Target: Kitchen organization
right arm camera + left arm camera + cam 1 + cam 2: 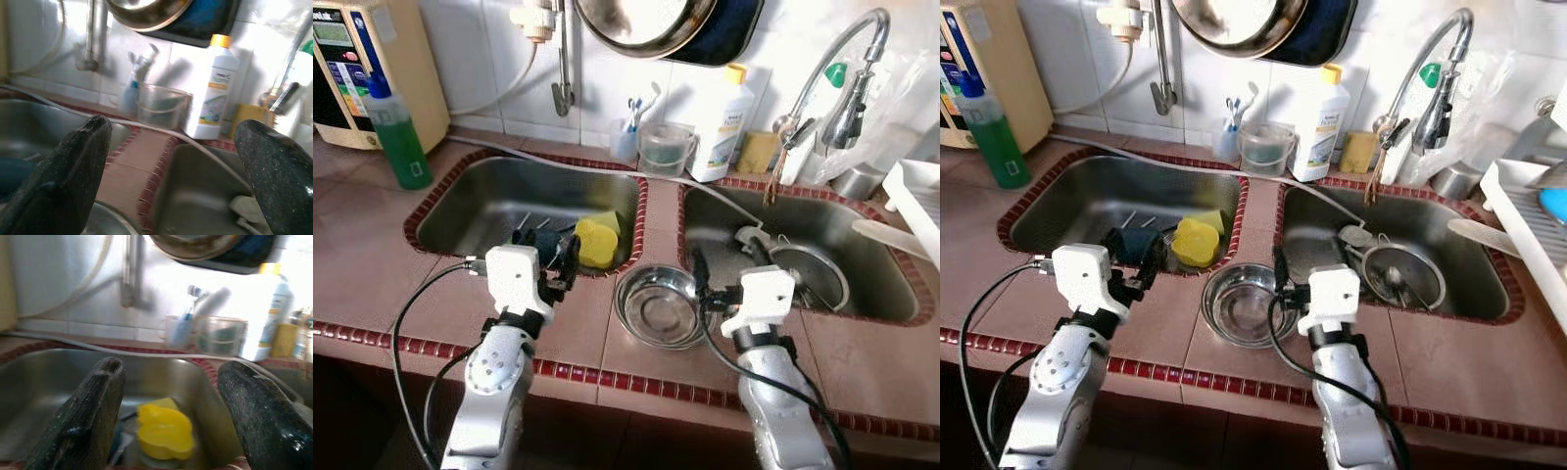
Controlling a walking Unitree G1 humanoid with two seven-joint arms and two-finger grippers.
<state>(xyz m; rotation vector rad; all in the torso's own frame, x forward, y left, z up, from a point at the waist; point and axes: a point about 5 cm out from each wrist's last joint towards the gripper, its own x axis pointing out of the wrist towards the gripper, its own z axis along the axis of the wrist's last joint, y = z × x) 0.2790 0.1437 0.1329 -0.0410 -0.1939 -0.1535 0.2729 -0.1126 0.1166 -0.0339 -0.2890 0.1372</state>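
- Left eye view puts me at a tiled worktop point(372, 284) with two steel sinks set side by side.
- My left gripper point(548, 262) hangs over the near rim of the left sink point(475, 206), fingers spread apart with nothing between them.
- Just beyond it in that sink I see a yellow sponge point(597, 238), beside some dark items I can't make out.
- Through the left wrist view, the yellow sponge sits low between the two open fingers point(83, 421), down in the basin.
- My right gripper point(700, 279) is over the near left corner of the right sink, fingers wide open and empty, right beside the steel bowl point(658, 306).
- That bowl stands upright on the tiled strip in front of the divider between the sinks.
- In the right sink point(881, 284) there's a round metal strainer point(813, 274) lying by the drain.
- Along the back ledge: a clear container point(666, 149), a white bottle with a yellow cap point(722, 122), and a green bottle point(396, 132) off to the left.
- A pull-out tap point(847, 88) arches over the right sink.
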